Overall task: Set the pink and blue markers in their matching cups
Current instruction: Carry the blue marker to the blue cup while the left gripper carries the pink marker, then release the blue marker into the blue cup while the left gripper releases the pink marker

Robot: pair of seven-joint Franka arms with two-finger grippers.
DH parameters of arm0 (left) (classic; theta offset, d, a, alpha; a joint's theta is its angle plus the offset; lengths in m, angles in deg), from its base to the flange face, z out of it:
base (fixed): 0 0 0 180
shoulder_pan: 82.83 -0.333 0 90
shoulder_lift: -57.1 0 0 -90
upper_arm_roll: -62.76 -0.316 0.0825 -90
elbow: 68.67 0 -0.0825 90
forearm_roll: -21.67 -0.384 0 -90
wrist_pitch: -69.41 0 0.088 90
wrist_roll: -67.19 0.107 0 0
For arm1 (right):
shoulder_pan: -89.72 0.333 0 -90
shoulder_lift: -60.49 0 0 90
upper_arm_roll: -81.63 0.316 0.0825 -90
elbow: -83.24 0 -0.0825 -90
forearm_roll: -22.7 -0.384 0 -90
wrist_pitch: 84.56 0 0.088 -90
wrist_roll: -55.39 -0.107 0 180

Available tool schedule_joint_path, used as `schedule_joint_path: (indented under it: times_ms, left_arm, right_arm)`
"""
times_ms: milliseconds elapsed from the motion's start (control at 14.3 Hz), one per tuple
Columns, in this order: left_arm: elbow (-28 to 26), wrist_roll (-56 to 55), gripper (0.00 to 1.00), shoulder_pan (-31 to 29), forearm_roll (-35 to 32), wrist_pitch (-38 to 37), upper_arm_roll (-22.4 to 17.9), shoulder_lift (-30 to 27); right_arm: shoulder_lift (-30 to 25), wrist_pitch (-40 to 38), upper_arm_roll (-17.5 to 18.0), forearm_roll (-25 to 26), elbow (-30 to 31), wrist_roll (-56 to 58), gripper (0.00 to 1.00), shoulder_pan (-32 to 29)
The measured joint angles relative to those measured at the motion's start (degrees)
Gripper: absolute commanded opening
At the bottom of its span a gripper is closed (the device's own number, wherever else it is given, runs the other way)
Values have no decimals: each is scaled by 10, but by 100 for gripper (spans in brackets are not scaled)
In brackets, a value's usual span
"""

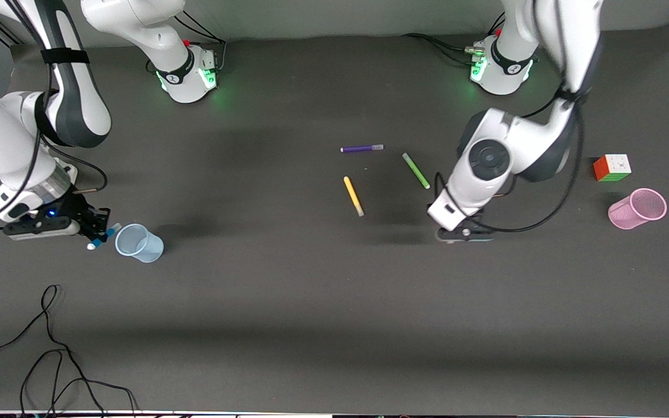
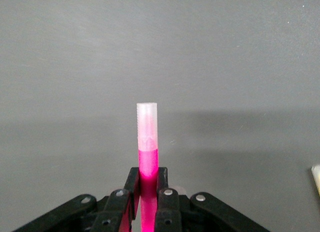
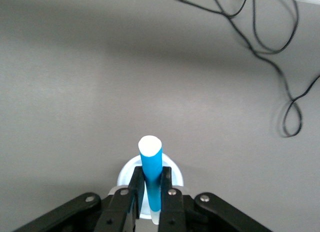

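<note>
Front view: the right gripper [image 1: 97,232] clamps the blue marker [image 3: 151,174] beside the blue cup [image 1: 139,242]; the left gripper [image 2: 148,194], low over the desk [image 1: 288,302], clamps the pink marker [image 2: 147,142].

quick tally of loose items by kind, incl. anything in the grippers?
Markers: 5 – purple, yellow and green on the table, pink in the left gripper, blue in the right gripper
Cups: 2 – pale blue, pink
Puzzle cubes: 1
Total: 8
</note>
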Motion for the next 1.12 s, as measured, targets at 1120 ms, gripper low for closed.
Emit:
schedule_joint_path:
  times_ms: [1120]
  left_arm:
    - [31,695,0,-327,16,-213,-16,-158]
  right_arm:
    - [36,225,-3,0,101,16,0,30]
